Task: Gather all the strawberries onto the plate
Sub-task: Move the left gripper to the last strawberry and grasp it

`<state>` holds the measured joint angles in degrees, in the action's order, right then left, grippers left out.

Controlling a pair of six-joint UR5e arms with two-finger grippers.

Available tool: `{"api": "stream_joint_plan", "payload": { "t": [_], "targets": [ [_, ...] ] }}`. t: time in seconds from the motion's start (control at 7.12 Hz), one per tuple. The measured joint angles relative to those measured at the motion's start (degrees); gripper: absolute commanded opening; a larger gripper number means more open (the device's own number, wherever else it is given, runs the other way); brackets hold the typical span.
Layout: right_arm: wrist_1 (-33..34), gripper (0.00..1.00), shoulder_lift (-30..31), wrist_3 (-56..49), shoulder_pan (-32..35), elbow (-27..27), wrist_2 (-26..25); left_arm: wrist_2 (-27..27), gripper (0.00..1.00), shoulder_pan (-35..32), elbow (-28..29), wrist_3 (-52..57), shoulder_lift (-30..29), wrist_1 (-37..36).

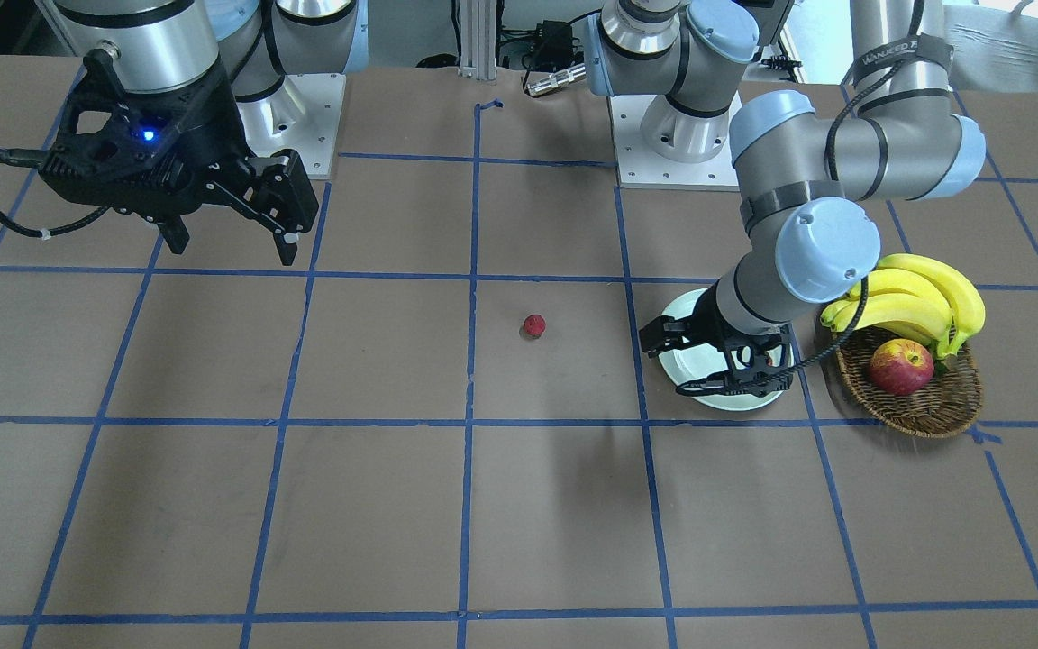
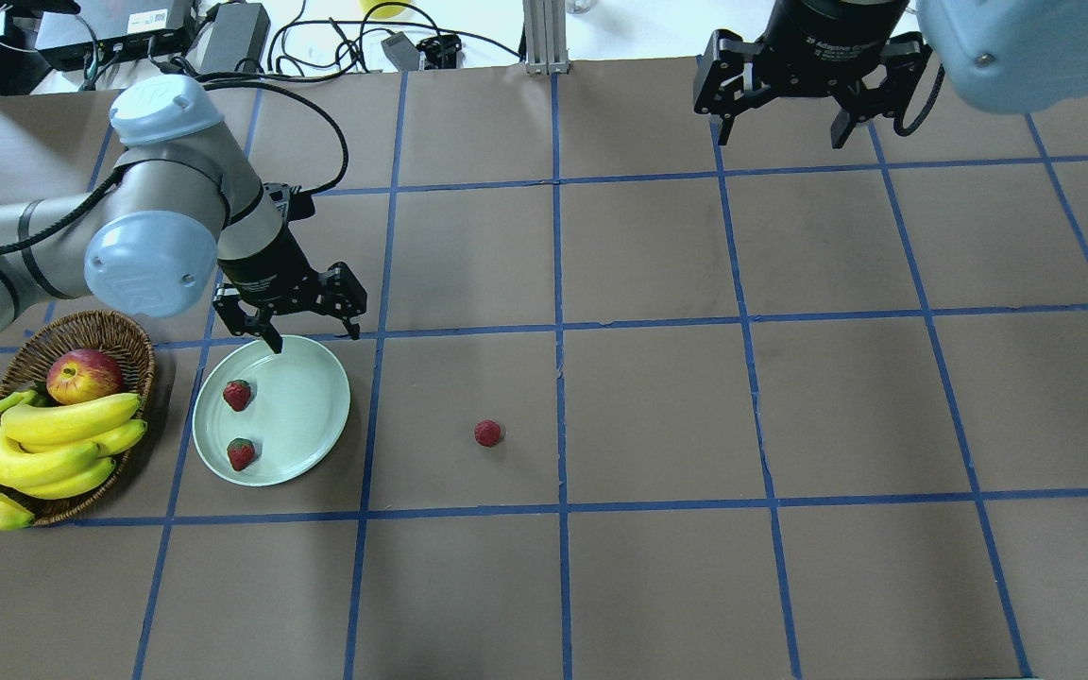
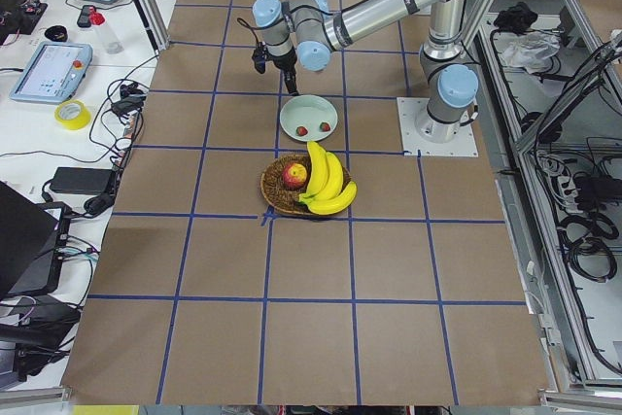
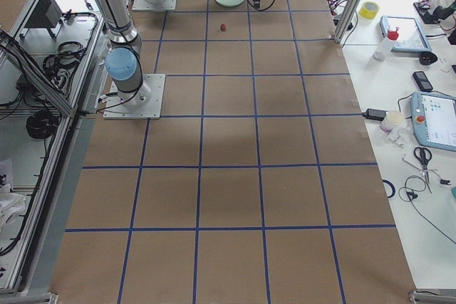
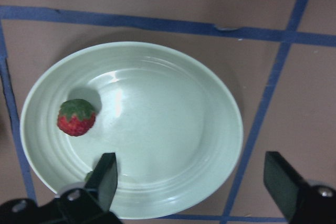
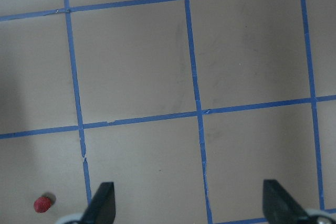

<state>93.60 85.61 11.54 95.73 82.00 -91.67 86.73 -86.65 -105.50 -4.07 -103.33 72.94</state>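
The pale green plate [image 2: 303, 401] lies on the table's left part, with two strawberries [image 2: 237, 394] [image 2: 241, 453] resting in it. A third strawberry [image 2: 487, 433] lies alone on the brown surface to the plate's right, also visible as a strawberry [image 1: 533, 325] in the front view. My left gripper [image 2: 314, 338] hangs open just above the plate's far rim, holding nothing. In the left wrist view the plate [image 5: 173, 129] shows between the spread fingers, with one strawberry left of them. My right gripper [image 2: 785, 134] is open and high at the far right, empty.
A wicker basket [image 2: 133, 342] holding an apple [image 2: 83, 375] and a bunch of bananas [image 2: 43, 449] stands just left of the plate. Blue tape lines grid the brown table. The arm bases are bolted at the robot's edge.
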Motion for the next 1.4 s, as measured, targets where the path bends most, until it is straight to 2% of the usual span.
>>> {"api": "stream_joint_plan", "payload": {
  "t": [0.56, 0.98, 1.12, 1.4],
  "targets": [
    [0.00, 1.00, 0.00, -0.03, 0.07, 0.00, 0.00, -0.86, 1.00, -13.49, -1.44, -17.59, -0.27, -6.03],
    [0.00, 1.00, 0.00, -0.03, 0.07, 0.00, 0.03, -1.02, 1.00, -16.57, -9.04, -21.32, -1.41, -15.53],
    [0.00, 1.00, 0.00, -0.03, 0.07, 0.00, 0.04, -2.11, 0.95, -16.71, -10.67, -21.44, -1.94, -17.33],
    [0.00, 1.00, 0.00, -0.03, 0.06, 0.00, 0.01, -4.75, 0.70, -16.90, -11.64, -21.65, -3.61, -18.44]
  ]
}}
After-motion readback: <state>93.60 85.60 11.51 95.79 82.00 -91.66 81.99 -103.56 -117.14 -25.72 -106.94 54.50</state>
